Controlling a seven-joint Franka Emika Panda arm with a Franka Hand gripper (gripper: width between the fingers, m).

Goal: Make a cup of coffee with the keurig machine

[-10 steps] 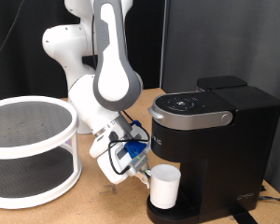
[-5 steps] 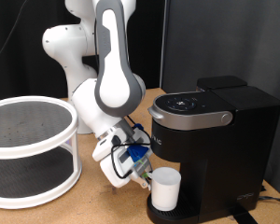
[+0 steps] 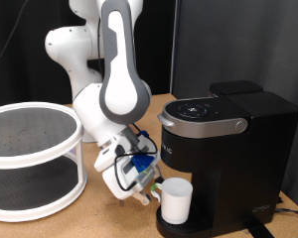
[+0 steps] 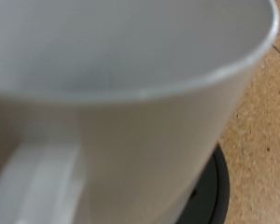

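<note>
The white cup stands upright on the round drip tray under the spout of the black keurig machine, whose grey lid handle is down. My gripper is low at the cup's left side in the exterior view, right against it. Its fingers poke out below the hand. In the wrist view the cup fills the picture from very close, with its handle in front. A strip of the black drip tray shows below it. No fingers show there.
A white round two-tier rack stands at the exterior view's left on the wooden table. The robot's base and arm rise behind it. A dark curtain closes off the back.
My hand has shifted slightly down and to the exterior view's left. The cup has settled a little lower on the drip tray and stays there.
</note>
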